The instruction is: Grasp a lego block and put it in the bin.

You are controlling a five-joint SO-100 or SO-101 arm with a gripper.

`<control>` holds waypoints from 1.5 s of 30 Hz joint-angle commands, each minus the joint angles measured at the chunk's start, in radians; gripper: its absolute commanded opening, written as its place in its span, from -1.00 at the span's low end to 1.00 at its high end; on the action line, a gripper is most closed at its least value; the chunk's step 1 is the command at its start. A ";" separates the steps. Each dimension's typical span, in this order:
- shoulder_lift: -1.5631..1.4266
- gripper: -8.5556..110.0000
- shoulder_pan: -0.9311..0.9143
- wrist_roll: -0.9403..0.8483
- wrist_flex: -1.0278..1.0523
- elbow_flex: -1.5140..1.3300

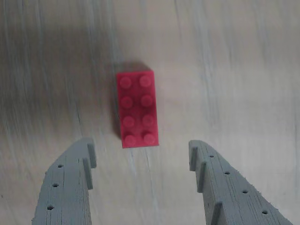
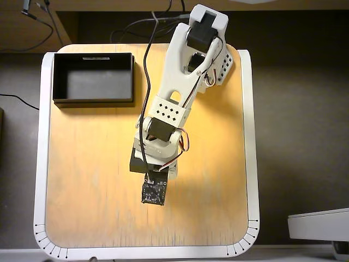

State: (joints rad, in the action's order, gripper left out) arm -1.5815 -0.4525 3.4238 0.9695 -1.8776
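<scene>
In the wrist view the red lego block lies flat on the pale wooden table, studs up, its long side pointing away from me. My gripper is open and empty. Its two grey fingers stand either side of the block's near end, apart from it. In the overhead view the arm reaches to the table's middle and hides both the block and the fingers. The black bin sits at the table's top left corner, its dark grey floor bare.
The wooden table has a white raised rim. The wrist camera board sticks out below the arm. Cables run from the back edge along the arm.
</scene>
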 commanded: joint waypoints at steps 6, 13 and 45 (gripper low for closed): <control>0.051 -0.51 0.011 -0.009 -0.040 0.137; 0.103 -0.51 0.012 -0.011 -0.130 0.137; 0.187 -0.52 0.043 -0.026 -0.279 0.138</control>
State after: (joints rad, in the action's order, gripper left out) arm -1.3790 -0.4280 3.3993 0.7133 -1.8607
